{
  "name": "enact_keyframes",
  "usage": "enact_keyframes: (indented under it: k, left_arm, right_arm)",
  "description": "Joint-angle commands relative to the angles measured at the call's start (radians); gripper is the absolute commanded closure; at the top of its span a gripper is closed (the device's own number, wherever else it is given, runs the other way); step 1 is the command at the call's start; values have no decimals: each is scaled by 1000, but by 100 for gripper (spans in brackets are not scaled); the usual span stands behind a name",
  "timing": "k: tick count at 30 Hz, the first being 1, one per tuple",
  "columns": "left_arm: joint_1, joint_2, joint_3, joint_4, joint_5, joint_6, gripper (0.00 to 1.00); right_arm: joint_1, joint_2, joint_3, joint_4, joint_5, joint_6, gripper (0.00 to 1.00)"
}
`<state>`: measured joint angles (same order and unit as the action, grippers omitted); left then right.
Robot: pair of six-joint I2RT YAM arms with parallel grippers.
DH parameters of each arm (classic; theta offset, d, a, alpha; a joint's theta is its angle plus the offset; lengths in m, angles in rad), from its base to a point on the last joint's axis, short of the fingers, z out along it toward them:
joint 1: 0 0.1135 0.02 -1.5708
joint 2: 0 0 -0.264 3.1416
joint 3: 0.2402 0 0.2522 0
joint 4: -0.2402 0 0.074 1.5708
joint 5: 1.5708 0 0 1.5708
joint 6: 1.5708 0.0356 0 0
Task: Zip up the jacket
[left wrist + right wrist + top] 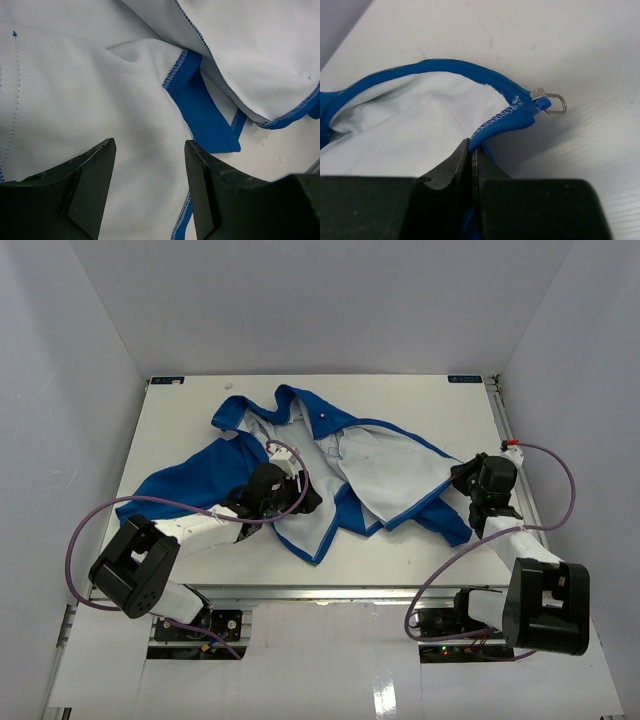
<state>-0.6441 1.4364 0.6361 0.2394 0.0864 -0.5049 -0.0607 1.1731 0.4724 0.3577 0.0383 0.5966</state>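
My left gripper [150, 146] is hovering, jaws spread, over the pale lining of the jacket [380, 465], which is lying open across the table [440, 405]. My right gripper [471, 150] is pinching the blue hem corner. The zipper pull [554, 104] is lying just beyond its tips, nearer this arm. That edge is running far-left toward the collar.

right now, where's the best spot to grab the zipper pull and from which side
Probably its small metal loop, from the table side. The zipper pull sticks out past the jacket corner, lying nearly flat, so a low sideways pinch suits. The right claw holds the hem behind it.
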Motion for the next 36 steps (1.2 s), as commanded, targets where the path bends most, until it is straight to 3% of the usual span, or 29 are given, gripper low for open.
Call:
enact_keyframes:
  k: [1,9,17,24,36]
  left_arm:
    - [-5,-4,15,4,-2,5,32]
    - [-5,-21,4,3,-46,-3,32]
    - [-3,-60,-20,3,-119,-18,32]
    - [-5,-33,-14,20,-76,-12,32]
    - [-3,-31,-61,190,173,-3,32]
  right_arm:
    - [146,-83,68,-32,36,-181,92]
    - [625,-86,103,-189,109,-345,86]
    - [951,59,109,-354,254,-320,72]
    - [1031,-22,57,-408,319,-278,65]
    - [1082,-179,-3,-427,278,-275,48]
